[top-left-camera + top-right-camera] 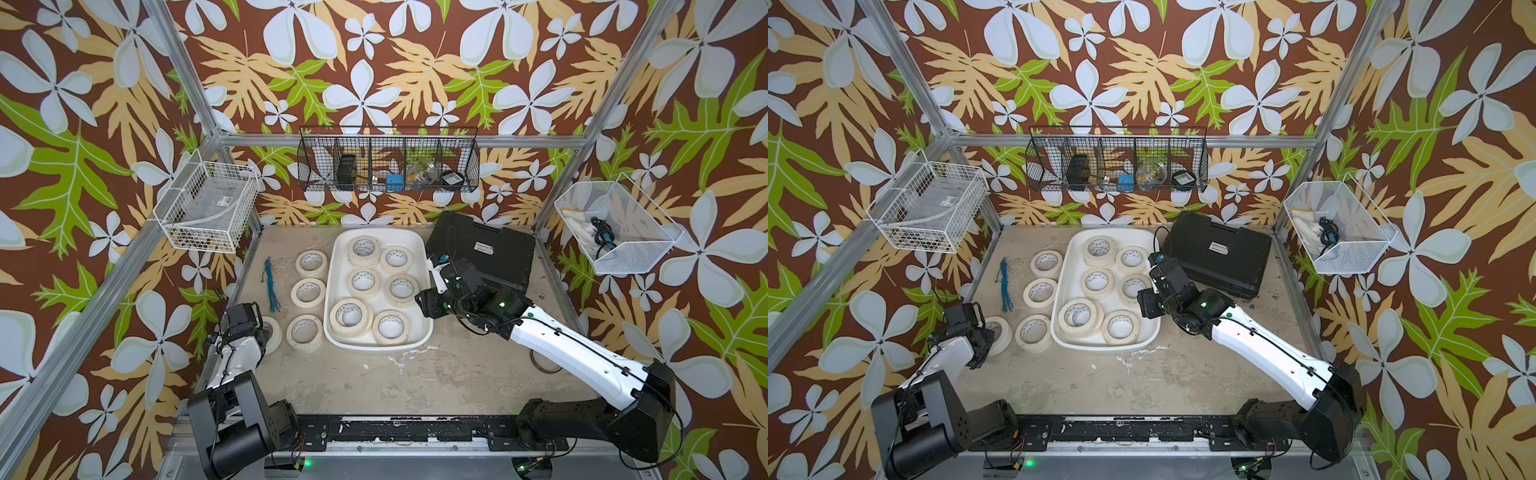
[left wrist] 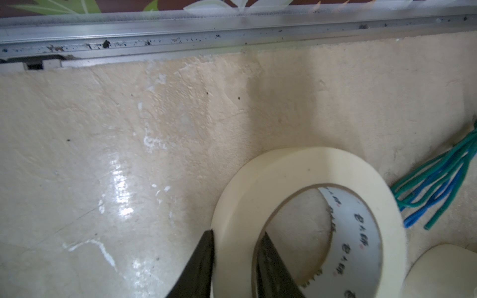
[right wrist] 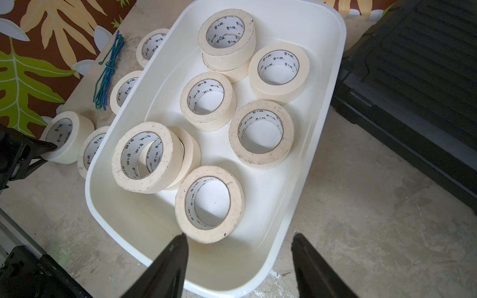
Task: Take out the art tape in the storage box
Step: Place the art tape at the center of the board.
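Cream-beige art tape [image 3: 287, 134] sits mostly inside the white storage box [image 1: 374, 345], which stands near the middle of the counter [image 1: 415, 382]. We count eight rolls in the box. Two are stacked at its far end, and near its front left corner one roll lies tilted on another. The rest lie flat on the box floor.

Four more rolls are out on the counter to the left of the box. Three form a line close along its left wall, and the fourth roll [image 2: 258, 180] lies further left, near the counter's edge rail.

Our left gripper [image 2: 237, 232] is down at that fourth roll, with one finger against the outside of the tape wall and the other inside the printed core. The fingers stand close to the wall on both sides, but we cannot tell whether they press it. The roll rests on the counter.

Our right gripper [image 3: 238, 238] hovers over the near right corner of the box with its fingers spread wide and nothing between them. The closest roll lies just beyond one fingertip.

We see a bundle of blue and green wire [image 1: 271, 286] lying left of the line of rolls. A black ribbed case [image 1: 482, 249] lies beside the far right corner of the box.
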`<action>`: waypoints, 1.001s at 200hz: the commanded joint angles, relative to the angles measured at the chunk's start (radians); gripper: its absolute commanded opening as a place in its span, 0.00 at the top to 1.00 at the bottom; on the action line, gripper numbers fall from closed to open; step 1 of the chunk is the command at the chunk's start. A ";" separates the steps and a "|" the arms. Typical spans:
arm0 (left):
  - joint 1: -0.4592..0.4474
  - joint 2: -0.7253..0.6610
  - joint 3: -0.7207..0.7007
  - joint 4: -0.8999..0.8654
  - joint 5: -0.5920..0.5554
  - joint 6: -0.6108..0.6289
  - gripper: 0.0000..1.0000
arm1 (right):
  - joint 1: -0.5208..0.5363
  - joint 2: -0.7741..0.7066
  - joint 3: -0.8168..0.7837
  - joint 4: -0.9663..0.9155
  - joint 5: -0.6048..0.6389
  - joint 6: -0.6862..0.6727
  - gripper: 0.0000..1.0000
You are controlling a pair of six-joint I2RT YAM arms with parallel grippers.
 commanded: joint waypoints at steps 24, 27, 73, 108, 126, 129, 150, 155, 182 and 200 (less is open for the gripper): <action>0.002 -0.070 0.030 -0.021 -0.002 0.043 0.45 | -0.001 -0.011 0.004 0.002 0.001 -0.010 0.33; 0.001 -0.077 0.031 -0.026 -0.003 0.044 0.45 | -0.001 -0.011 0.003 0.003 -0.001 -0.010 0.33; 0.002 -0.200 0.095 -0.088 0.020 0.092 0.35 | -0.001 -0.004 0.013 0.013 -0.011 -0.012 0.33; -0.011 -0.290 0.144 -0.120 0.105 0.122 0.34 | -0.002 0.017 0.032 0.014 -0.011 -0.019 0.33; -0.055 -0.308 0.175 -0.146 0.132 0.131 0.34 | -0.002 0.031 0.043 0.013 -0.010 -0.022 0.33; -0.065 -0.310 0.180 -0.148 0.136 0.132 0.34 | -0.003 0.032 0.045 0.013 -0.010 -0.022 0.33; -0.140 -0.322 0.202 -0.155 0.164 0.142 0.34 | -0.003 0.046 0.056 0.016 -0.009 -0.027 0.33; -0.154 -0.326 0.204 -0.155 0.171 0.141 0.34 | -0.002 0.050 0.057 0.017 -0.007 -0.027 0.33; -0.213 -0.336 0.220 -0.143 0.303 0.172 0.34 | -0.009 0.085 0.070 0.028 -0.011 -0.035 0.32; -0.247 -0.336 0.231 -0.130 0.395 0.197 0.34 | -0.010 0.124 0.091 0.029 -0.021 -0.035 0.32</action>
